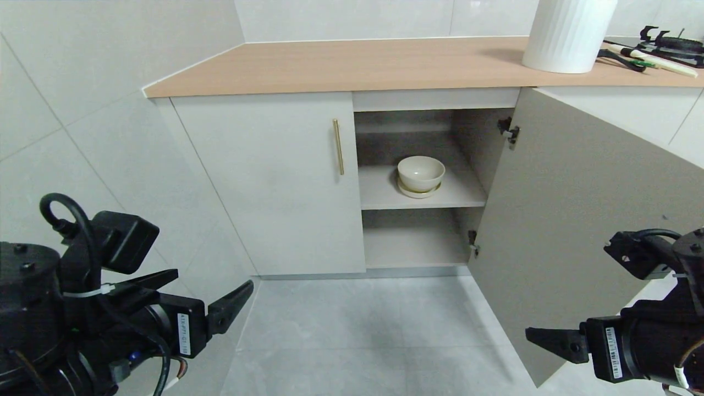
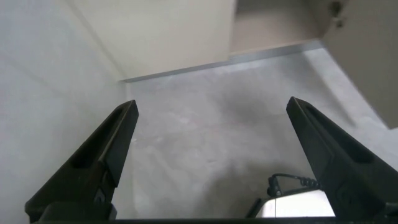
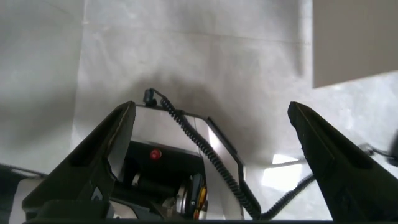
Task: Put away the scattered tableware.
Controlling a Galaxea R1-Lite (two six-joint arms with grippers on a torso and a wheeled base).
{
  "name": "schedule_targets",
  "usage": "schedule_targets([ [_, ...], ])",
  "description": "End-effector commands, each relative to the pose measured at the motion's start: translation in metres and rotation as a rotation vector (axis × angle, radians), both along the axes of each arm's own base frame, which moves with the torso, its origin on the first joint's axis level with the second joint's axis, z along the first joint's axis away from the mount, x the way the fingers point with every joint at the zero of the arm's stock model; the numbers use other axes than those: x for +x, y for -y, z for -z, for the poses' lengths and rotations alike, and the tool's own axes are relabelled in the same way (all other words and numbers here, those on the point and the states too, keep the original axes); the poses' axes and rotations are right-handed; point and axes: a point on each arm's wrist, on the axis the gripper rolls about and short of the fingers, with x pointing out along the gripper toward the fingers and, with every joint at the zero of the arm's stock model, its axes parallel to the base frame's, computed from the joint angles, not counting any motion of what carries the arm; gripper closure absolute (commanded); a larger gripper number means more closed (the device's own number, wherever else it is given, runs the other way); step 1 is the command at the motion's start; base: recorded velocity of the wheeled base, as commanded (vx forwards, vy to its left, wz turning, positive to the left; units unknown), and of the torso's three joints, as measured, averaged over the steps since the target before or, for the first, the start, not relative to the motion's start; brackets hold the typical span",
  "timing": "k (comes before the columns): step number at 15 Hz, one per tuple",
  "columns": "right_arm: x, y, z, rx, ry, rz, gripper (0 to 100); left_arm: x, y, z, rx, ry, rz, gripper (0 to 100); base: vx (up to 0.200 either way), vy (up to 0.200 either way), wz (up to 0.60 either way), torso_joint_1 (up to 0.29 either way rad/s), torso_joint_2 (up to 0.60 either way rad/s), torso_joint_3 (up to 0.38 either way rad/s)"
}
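Note:
A cream bowl (image 1: 421, 171) sits upright on a small matching saucer (image 1: 410, 192) on the middle shelf (image 1: 379, 192) of the open cabinet. My left gripper (image 1: 214, 278) hangs low at the left, well in front of the cabinet and above the floor. It is open with nothing between its fingers, as the left wrist view shows for the same gripper (image 2: 211, 106). My right gripper (image 1: 550, 338) is low at the right, beside the open door (image 1: 577, 220). The right wrist view shows this gripper (image 3: 211, 107) open and holding nothing.
The cabinet's left door (image 1: 275, 181), with a gold handle (image 1: 338, 146), is closed. The lower shelf (image 1: 412, 247) is bare. On the wooden countertop (image 1: 357, 66) stand a white ribbed container (image 1: 569, 33) and dark utensils (image 1: 654, 52). Tiled floor (image 1: 357, 330) lies in front; a tiled wall (image 1: 82, 110) is at the left.

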Motion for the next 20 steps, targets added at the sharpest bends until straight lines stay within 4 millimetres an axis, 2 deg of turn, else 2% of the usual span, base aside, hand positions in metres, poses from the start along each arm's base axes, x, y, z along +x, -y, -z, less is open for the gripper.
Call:
schedule_targets([
  [1,0.001,0.000,0.000,0.001,0.002,0.003,0,0.000,0.000,0.000,0.001,-0.001,-0.001,0,0.000,-0.200,0.00,-0.002,0.00,0.002],
  [7,0.004,0.003,0.000,-0.015,0.014,0.045,0,0.001,0.001,0.002,0.005,-0.008,0.001,0,0.000,-0.200,0.00,0.005,0.00,0.002],
  [10,0.012,0.016,-0.003,-0.037,0.035,0.119,0,0.001,0.001,0.002,0.005,-0.008,0.001,0,0.000,-0.200,0.00,0.001,0.01,0.002],
  [15,0.035,0.066,-0.017,-0.121,0.089,0.336,0,0.001,0.001,0.002,0.003,-0.010,0.003,0,0.000,0.000,0.00,0.000,0.00,0.000],
  [18,0.048,0.075,-0.018,-0.112,0.107,0.397,0,0.001,0.001,0.002,0.004,-0.008,0.004,0,0.000,0.000,0.00,0.000,0.00,0.000],
  [20,0.073,0.071,-0.011,-0.015,0.148,0.468,0,0.000,0.000,0.003,0.004,-0.011,0.003,0,0.000,0.000,0.00,0.000,0.00,0.000],
])
